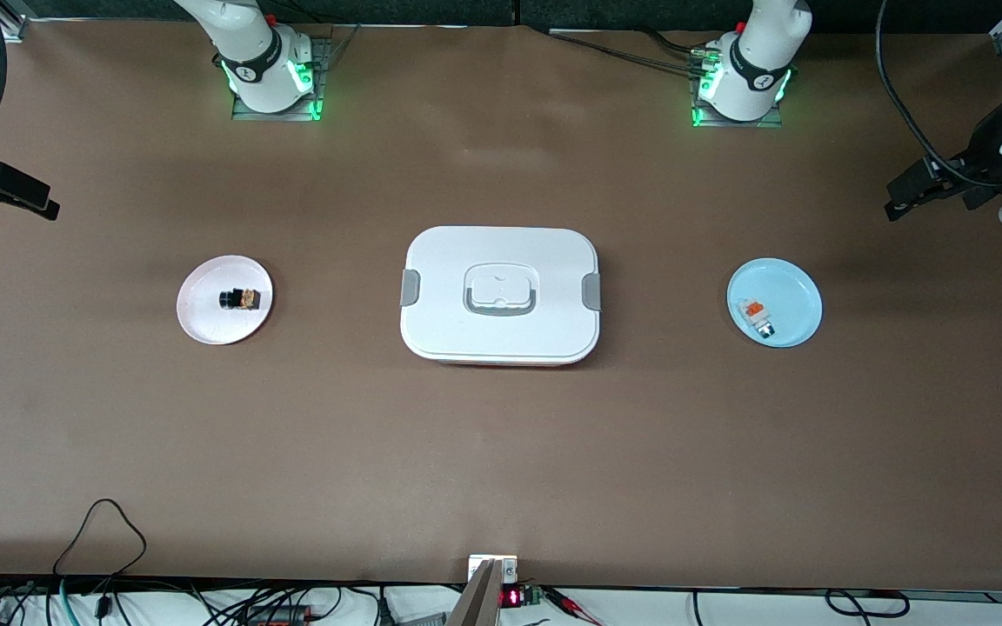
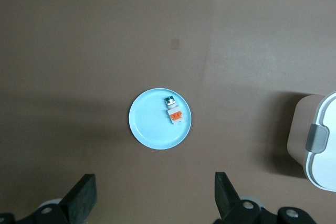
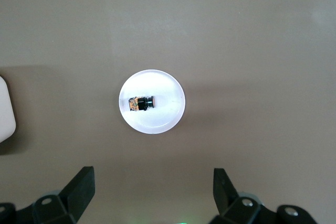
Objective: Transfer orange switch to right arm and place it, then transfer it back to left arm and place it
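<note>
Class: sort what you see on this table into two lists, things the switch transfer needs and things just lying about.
Belong to the job:
orange switch on the blue plate
box, to be avoided
left claw, open
right claw, open

Just lying about:
black-and-copper component on the white plate

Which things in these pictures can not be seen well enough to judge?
- Box: the lid hides its inside in the front view; both wrist views cut it off at an edge.
- Orange switch on the blue plate: too small to read markings.
- Black-and-copper component on the white plate: likewise.
- Left gripper, right gripper: open, bodies cut off by the wrist views' edges.
</note>
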Robot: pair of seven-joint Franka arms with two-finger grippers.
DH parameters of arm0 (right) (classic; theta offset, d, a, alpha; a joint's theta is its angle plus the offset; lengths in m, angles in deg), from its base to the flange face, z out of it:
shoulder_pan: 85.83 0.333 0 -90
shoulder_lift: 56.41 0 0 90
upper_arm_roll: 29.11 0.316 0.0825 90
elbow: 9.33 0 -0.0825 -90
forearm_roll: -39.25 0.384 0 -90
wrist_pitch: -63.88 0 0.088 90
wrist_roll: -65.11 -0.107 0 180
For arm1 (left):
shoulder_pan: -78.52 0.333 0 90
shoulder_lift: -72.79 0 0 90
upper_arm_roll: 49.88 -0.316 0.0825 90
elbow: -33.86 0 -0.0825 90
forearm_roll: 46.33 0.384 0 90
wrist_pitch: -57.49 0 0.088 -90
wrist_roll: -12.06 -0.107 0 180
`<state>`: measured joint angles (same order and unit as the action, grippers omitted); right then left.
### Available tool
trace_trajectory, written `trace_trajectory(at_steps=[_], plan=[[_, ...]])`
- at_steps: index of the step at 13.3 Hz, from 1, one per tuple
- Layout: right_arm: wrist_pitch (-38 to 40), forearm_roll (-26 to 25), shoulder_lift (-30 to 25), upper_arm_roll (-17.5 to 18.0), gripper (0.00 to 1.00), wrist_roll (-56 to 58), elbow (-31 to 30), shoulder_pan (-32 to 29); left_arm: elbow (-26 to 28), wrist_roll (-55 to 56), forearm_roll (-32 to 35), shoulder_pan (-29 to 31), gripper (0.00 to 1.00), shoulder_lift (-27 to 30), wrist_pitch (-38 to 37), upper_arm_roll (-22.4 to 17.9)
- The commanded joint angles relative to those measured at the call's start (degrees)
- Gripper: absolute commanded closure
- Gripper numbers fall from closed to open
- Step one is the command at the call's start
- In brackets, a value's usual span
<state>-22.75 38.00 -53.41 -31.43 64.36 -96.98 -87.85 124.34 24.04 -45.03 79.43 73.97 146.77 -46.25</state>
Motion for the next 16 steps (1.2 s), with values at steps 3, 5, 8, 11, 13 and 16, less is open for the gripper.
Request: trace_trajectory(at_steps=[3,5,8,11,13,16], plan=[[0.2,1.0,-0.2,0.1,0.00,0.7,-0.3,0.0,-1.9,0.5,1.7,-0.1,0.01,-0.9,-1.2,-0.2],[0.3,0.9,-0.1,0.1,0.00,0.6,-0.4,1.3,-2.0,0.5,1.6,-0.1,0.01,-0.9,-1.2,-0.2],[0.6,0.2,0.6,0.1,0.00,-0.4,-0.4,3.2,-1.9,0.5,1.7,-0.1,0.01,-1.1,-1.2,-0.2],[-0.6,0.5,3.6,0.0,0.00,-0.5,-0.3,3.1,-2.0,0.6,1.6,-0.1,0.01,-1.3,-1.2,-0.2],[-2.2,0.2,4.9,0.0,0.00,-0.5,-0.3,3.2,-1.9,0.6,1.6,-0.1,0.01,-1.3,-1.2,-0.2],[-4.7,0.7,7.5,0.0,0.00,-0.5,-0.6,3.4,-2.0,0.5,1.6,-0.1,0.01,-1.3,-1.3,-0.2]])
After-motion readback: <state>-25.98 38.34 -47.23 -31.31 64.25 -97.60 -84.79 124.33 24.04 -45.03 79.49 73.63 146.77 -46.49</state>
